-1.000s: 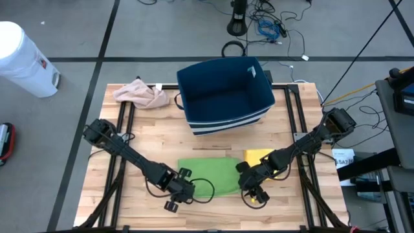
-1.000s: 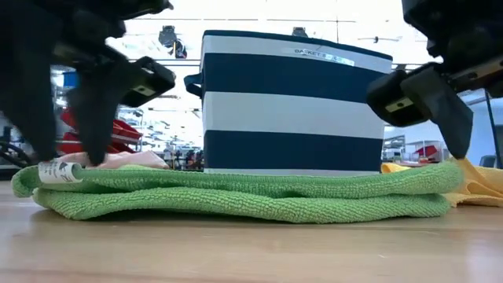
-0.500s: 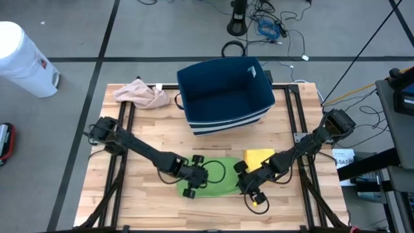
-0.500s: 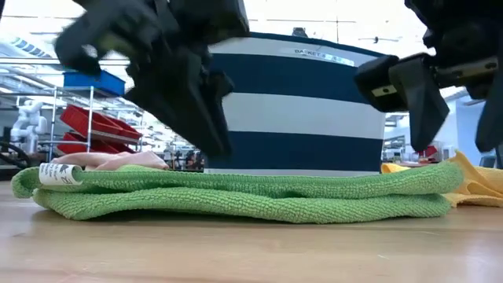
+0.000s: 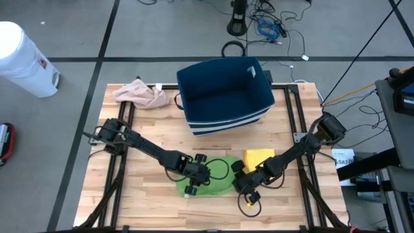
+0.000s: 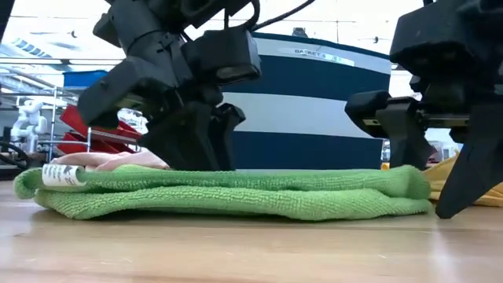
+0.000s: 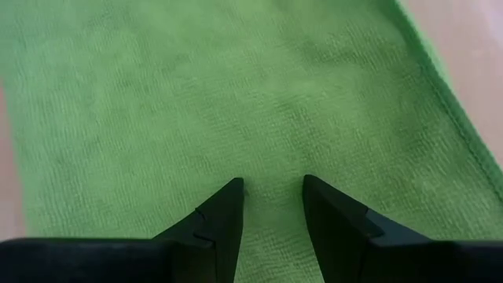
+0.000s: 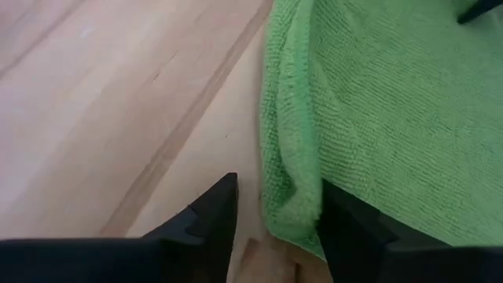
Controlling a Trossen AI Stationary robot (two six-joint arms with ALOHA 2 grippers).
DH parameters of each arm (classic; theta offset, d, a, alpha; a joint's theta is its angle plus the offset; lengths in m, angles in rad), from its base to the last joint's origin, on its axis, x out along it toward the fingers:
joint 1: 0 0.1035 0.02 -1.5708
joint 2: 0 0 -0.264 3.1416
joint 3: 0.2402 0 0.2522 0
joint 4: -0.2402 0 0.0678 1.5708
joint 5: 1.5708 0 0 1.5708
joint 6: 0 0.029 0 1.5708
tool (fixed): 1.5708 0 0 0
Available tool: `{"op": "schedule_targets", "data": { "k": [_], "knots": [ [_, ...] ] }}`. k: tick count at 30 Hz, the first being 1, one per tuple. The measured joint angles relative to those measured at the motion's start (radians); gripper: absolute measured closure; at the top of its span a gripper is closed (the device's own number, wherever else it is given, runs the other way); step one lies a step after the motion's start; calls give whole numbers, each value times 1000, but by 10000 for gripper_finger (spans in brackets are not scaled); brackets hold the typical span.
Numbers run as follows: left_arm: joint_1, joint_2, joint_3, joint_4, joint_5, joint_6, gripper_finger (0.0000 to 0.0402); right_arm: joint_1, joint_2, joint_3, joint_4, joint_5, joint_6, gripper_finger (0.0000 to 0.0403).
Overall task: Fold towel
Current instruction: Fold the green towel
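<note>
Both arms have shifted since a moment ago — the left end effector (image 5: 194, 183) has slid in from the towel's left edge and now presses down on the middle of the green towel (image 5: 217, 183), while the right end effector (image 5: 248, 196) has dropped to the towel's right edge. That split makes sense to me: 1 arm pins the cloth so it won't skid, the other works at the edge for the next fold. Seen from its wrist, the left fingers (image 7: 224, 216) stand parted on flat cloth, gripping nothing. The right fingers (image 8: 216, 206) are parted too, straddling the folded edge without pinching it yet. The towel lies in 2 layers on the wooden surface (image 5: 149, 129), in front of the blue basket (image 5: 226, 94) — a yellow cloth (image 5: 257, 157) just beside it.
</note>
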State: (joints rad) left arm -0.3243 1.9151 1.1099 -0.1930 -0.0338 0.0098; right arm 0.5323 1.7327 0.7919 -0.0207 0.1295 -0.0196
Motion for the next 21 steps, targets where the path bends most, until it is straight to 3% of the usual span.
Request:
{"op": "schedule_targets", "data": {
  "k": [4, 10, 21],
  "knots": [
    [9, 7, 1, 0, 3, 1, 262, -1, 27, 3, 8, 3, 4, 285],
    [14, 8, 1, 1, 3, 3, 262, -1, 8, 1, -2, 28, -37, 387],
    [26, 9, 1, 6, 2, 24, 262, -3, -68, 23, -9, 126, -168, 400]
  ]
}}
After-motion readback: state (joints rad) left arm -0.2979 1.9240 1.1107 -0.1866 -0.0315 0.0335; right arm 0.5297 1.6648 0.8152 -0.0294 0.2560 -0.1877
